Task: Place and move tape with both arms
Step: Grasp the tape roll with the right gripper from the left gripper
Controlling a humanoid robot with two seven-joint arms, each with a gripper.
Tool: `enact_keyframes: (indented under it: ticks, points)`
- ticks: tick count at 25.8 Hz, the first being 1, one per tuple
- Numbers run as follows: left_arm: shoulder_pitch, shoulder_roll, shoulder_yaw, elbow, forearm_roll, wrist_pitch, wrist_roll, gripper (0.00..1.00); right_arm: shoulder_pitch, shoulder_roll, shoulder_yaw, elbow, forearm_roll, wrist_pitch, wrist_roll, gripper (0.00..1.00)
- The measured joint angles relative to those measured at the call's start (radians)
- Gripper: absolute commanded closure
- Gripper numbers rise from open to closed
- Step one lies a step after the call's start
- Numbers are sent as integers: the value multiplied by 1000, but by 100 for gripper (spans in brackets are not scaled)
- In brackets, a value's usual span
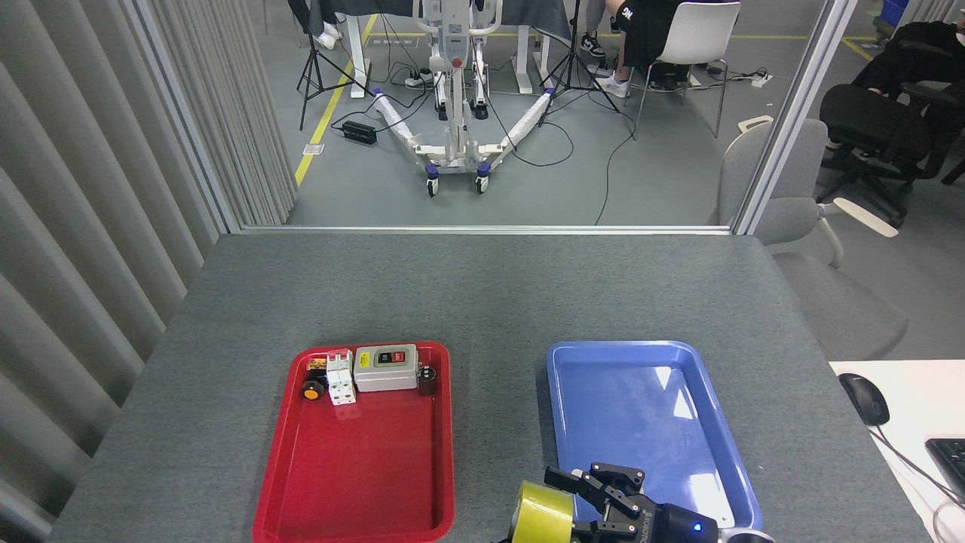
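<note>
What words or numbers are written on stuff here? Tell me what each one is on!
"ROBOTIQ": tiny print on the black right gripper, only just readable.
Grey switch box in the red tray: yellow sticker and red and black buttons, print too small to read.
White breaker: no readable print.
Tape: no print visible.

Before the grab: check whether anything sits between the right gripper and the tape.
Nothing visible does. The right gripper is right beside the tape, its fingers spread just over the roll's upper right edge. Whether they touch it cannot be told.
</note>
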Motion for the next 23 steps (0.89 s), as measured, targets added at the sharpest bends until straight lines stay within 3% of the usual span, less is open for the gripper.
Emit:
enact_keyframes:
  ticks: [11, 14, 23]
  points:
    - [-2, 10, 21, 1, 6, -11, 0, 100, -16, 22, 54, 6, 1, 0, 2, 50]
    - [0, 13, 26, 1, 7, -16, 0, 100, -17, 23, 58, 9, 1, 0, 2, 60]
    - [2, 27, 42, 1, 10, -34, -4, 100, -18, 19, 60, 19, 2, -1, 6, 71]
